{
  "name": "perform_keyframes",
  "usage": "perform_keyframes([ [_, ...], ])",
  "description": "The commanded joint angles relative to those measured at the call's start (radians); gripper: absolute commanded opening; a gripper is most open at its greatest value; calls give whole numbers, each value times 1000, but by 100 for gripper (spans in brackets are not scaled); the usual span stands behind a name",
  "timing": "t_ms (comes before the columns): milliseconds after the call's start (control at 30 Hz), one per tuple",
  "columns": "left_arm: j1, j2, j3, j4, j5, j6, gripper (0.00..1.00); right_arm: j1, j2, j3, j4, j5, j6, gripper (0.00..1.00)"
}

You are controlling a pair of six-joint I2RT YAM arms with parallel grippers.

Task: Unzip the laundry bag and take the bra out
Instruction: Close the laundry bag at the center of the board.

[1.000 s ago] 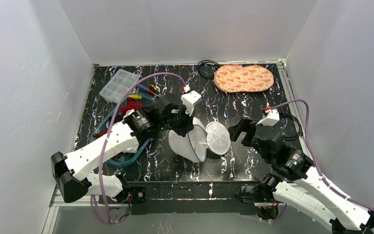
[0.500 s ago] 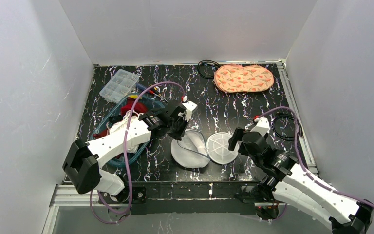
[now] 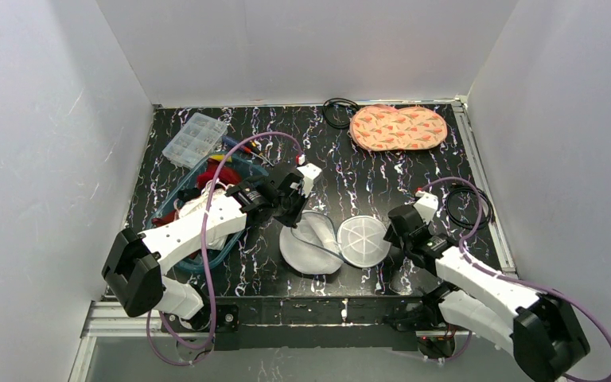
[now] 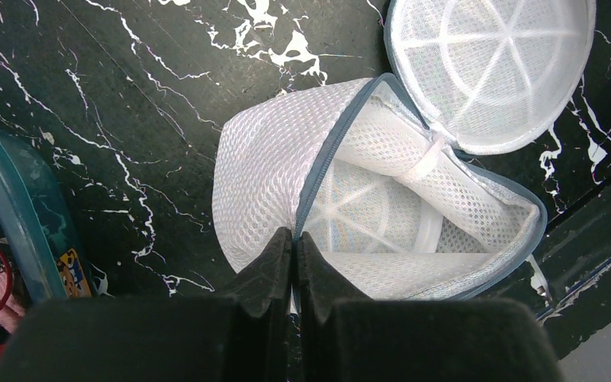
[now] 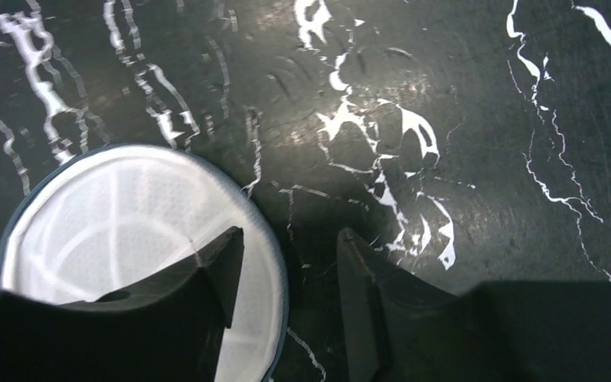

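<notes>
Counter (image 3: 350, 171): black, white marble-like veining, faint violet tints in places.
Laundry bag (image 4: 262, 175): white mesh. Zipper trim (image 4: 326, 151): blue-grey. Round end (image 4: 489, 64): white, with solid white ribs set like spokes.
Pouch (image 3: 398, 127): peach-orange, small red and green print.
Bin (image 4: 24, 215): translucent teal; red items (image 3: 211, 177) show inside.
Compartment box (image 3: 195, 137): clear, colourless.
Left arm (image 3: 191, 227): white shell, black joints; cable (image 3: 243, 147) pale purple.
Left end effector (image 4: 293, 239) and right end effector (image 5: 289, 235): black.
</notes>
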Motion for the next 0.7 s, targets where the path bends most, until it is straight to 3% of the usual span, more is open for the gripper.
perform_keyframes([
  [0,4,-29,28,-13,11,5,0,-85,76,-24,158,-103,-37,51],
  [133,3,-30,25,-12,11,6,0,-87,70,-48,194,-152,-52,48],
  [300,3,-32,20,-6,11,4,0,-87,-16,-60,153,-135,-51,63],
  [400,3,-30,21,-5,11,4,0,-87,-57,-57,143,-135,-66,66],
  [667,4,-31,24,-9,11,-3,0,-87,92,-57,170,-156,-74,55],
])
